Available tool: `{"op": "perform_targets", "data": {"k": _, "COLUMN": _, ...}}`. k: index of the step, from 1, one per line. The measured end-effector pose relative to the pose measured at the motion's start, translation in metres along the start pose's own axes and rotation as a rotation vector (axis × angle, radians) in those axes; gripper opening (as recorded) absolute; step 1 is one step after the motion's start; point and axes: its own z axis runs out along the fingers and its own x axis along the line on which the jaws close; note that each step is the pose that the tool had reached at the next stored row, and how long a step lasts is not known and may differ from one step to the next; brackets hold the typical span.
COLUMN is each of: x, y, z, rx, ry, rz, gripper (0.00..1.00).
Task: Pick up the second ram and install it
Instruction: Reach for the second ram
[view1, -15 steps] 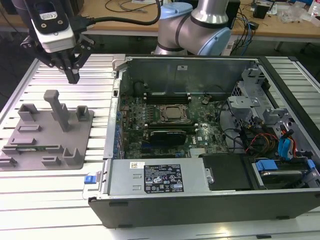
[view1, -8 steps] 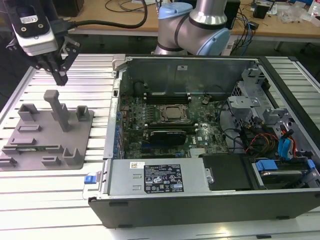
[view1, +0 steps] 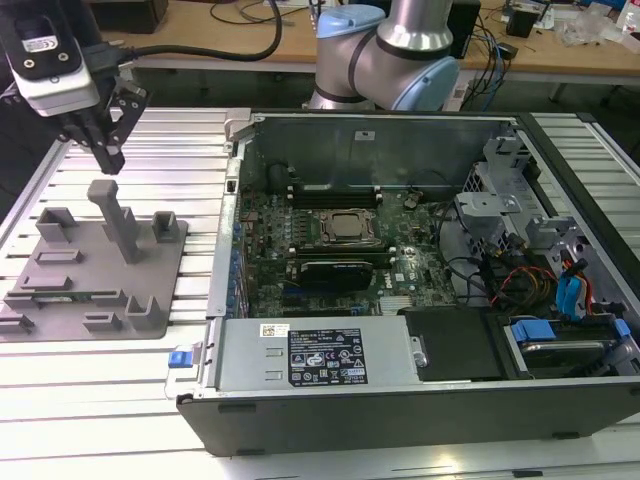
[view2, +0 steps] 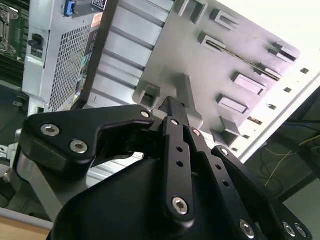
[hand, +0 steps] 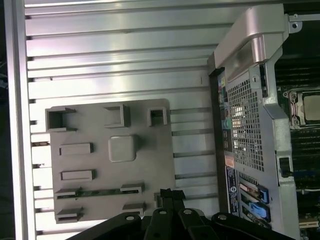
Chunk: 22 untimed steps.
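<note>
Exterior view: my gripper (view1: 109, 155) hangs with its fingers pressed together and nothing between them, just above the tall post (view1: 118, 215) of the grey holder plate (view1: 150, 285). In the first wrist view the second ram (hand: 97, 191) stands on edge in a slot of that plate. Small blocks at its ends hold it upright, which I judge leaves its long top edge free for a pinch. The plate lies on the ribbed metal table (view1: 190, 150), just beside the open computer case (view1: 350, 140). A wooden desk (view1: 250, 45) with cables stands behind.
</note>
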Motion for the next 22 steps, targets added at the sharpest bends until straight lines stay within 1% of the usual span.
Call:
{"op": "perform_targets", "data": {"k": 5, "x": 0.0145, "y": -0.0012, "z": 0.0011, "rx": -0.0001, "ry": 0.0000, "rz": 0.000, "gripper": 0.08}}
{"op": "perform_targets", "data": {"k": 12, "x": 0.0257, "y": -0.0021, "z": 0.0016, "rx": 0.0000, "ry": 0.0001, "rz": 0.000, "gripper": 0.08}}
{"op": "perform_targets", "data": {"k": 14, "x": 0.0278, "y": -0.0022, "z": 0.0017, "rx": 0.0000, "ry": 0.0000, "rz": 0.000, "gripper": 0.08}}
{"op": "perform_targets", "data": {"k": 17, "x": 0.0343, "y": -0.0028, "z": 0.0019, "rx": 0.0000, "ry": 0.0000, "rz": 0.000, "gripper": 0.08}}
{"op": "perform_targets", "data": {"k": 21, "x": 0.0401, "y": -0.0032, "z": 0.0020, "rx": 0.0000, "ry": 0.0000, "rz": 0.000, "gripper": 0.08}}
{"op": "perform_targets", "data": {"k": 22, "x": 0.0433, "y": -0.0035, "z": 0.0021, "rx": 0.0000, "ry": 0.0000, "rz": 0.000, "gripper": 0.08}}
